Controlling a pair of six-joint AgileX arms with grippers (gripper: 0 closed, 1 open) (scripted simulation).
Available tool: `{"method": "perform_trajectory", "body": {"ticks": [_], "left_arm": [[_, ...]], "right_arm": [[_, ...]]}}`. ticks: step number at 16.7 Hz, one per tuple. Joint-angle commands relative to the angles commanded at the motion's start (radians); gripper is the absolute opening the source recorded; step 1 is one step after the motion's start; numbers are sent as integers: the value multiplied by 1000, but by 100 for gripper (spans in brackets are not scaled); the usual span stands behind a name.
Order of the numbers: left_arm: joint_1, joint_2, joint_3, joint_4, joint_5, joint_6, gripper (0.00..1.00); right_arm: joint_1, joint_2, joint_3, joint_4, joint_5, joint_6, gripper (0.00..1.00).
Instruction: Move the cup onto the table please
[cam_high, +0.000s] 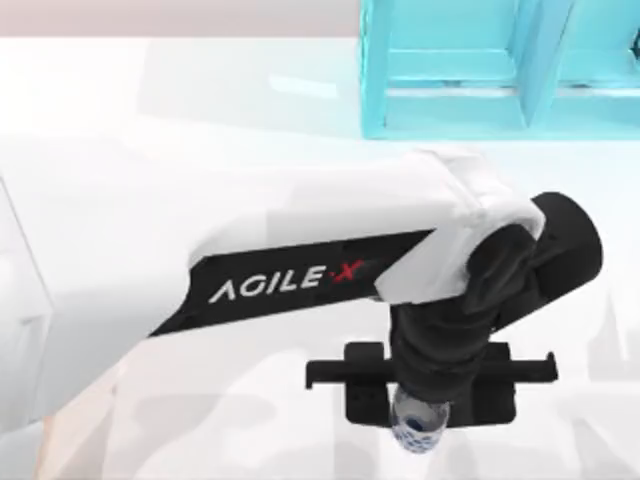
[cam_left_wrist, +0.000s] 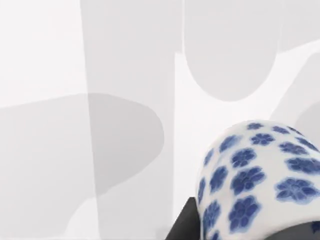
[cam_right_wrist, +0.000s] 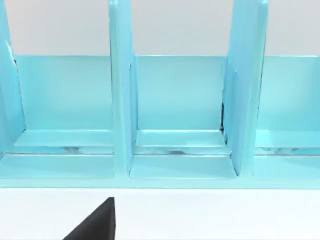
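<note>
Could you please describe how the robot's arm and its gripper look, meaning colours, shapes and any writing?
The left arm has a glossy white shell with a black side panel bearing white "AGILE" lettering and a red X. Its wrist is a rounded black housing. The left gripper hangs from a flat black crossbar with small raised ends.

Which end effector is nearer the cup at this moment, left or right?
Left. The left end effector is right at the cup, which sits against it over the table. The right end effector is away from it, facing the turquoise shelf unit.
</note>
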Motion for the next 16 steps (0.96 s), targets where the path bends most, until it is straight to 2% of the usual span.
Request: {"method": "perform_trajectory", "body": {"ticks": [10, 16], "left_arm": [[0, 0, 0, 0, 0, 0, 98], [0, 0, 0, 0, 0, 0, 100]], "right_arm": [[0, 0, 0, 0, 0, 0, 100], [0, 0, 0, 0, 0, 0, 100]]}}
